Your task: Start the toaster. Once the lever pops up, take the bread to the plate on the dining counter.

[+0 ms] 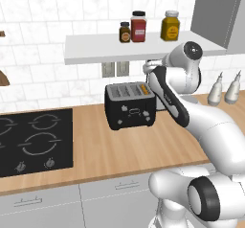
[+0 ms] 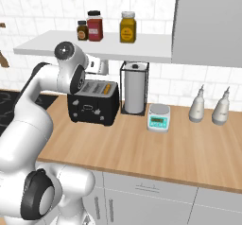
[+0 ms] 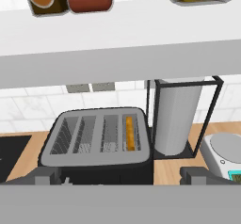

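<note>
Your gripper point(image 3: 120, 173) hangs just above and a little in front of the toaster point(image 3: 96, 145), tilted down at its top. The two dark fingertips point(image 3: 42, 176) rise well apart at the bottom of the hand view, so the jaws stand open with nothing between them.

Take the toaster as your landmark. It is a black, boxy, hard-shelled body with a grey slotted top, four slots side by side, their long axes running front to back, away from the hand. The bread point(image 3: 129, 132) sits down in the slot at the right end, just its tan-orange edge showing, so it lies ahead of and slightly right of the midline between your fingers. The white knobs and controls are on the front face point(image 1: 134, 112), below the hand and under the camera's line of sight. I judge the lever to be there too, though I cannot pick it out; the coming move would be a drop down that front face.

Just right of the toaster stands a smooth white paper towel roll point(image 3: 176, 119) in a thin black wire frame, with a small kitchen scale point(image 2: 158, 116) beyond that. Above the toaster runs a white shelf point(image 3: 117, 39) carrying glass jars point(image 1: 139, 27).
</note>
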### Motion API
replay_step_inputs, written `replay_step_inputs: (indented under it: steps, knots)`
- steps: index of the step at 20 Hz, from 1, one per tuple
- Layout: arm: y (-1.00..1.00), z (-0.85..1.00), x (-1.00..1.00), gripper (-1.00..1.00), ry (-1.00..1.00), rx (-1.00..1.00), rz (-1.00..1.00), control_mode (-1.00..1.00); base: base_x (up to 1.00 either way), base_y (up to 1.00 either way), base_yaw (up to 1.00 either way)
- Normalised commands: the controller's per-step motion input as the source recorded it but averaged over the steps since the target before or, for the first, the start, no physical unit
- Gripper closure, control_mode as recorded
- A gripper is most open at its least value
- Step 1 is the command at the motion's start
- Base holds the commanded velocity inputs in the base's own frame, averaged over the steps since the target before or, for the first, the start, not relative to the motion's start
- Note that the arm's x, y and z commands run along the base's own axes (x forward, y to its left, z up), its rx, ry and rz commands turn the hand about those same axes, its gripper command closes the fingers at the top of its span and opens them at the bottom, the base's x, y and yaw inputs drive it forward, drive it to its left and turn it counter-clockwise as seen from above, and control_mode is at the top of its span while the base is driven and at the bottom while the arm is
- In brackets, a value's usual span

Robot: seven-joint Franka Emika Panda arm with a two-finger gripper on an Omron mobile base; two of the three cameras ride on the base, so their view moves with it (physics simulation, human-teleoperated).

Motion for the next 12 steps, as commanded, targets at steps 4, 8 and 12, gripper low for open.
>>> replay_step_inputs:
  steps: [4,8,12]
  knots:
    - [0.00,0.00,0.00,-1.00,0.00,0.00,0.00,-1.00,0.00,0.00,0.00]
    - [0.00,0.00,0.00,-1.00,0.00,0.00,0.00,-1.00,0.00,0.00,0.00]
    - [0.00,0.00,0.00,-1.00,0.00,0.00,0.00,-1.00,0.00,0.00,0.00]
